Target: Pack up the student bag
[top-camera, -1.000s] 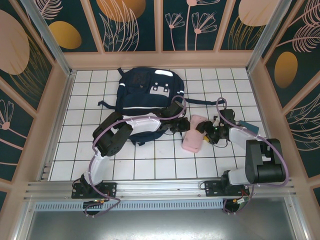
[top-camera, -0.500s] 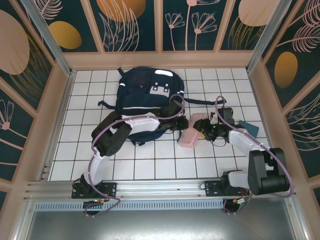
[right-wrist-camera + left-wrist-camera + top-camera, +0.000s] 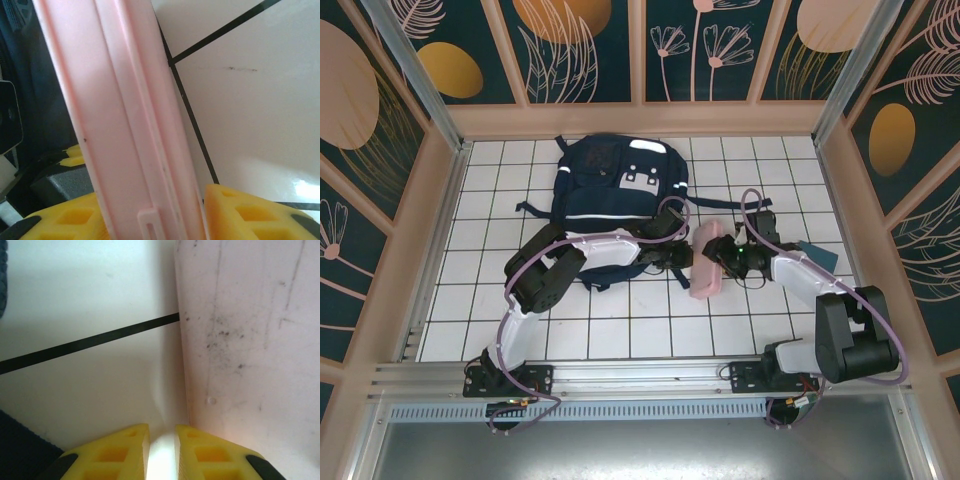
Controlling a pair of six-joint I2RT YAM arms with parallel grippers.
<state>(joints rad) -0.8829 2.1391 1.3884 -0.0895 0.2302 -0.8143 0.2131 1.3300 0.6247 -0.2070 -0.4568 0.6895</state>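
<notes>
Case [image 3: 125, 100] edge-on in right claw [image 3: 150, 220]

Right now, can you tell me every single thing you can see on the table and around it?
student bag: one, navy blue with grey patches, back of the table.
pink case: one, pale pink, in front and right of the bag, between the arm tips.
flat thing: one, dark teal, beside the right arm, partly hidden.
table: one, white tiles with dark lines, under everything.
walls: three sides, dark blue with orange and pink plants.
left arm: one, white and black; left jaws yellow, beside the case.
right arm: one, white and black; right jaws yellow, gripping the case.
</notes>
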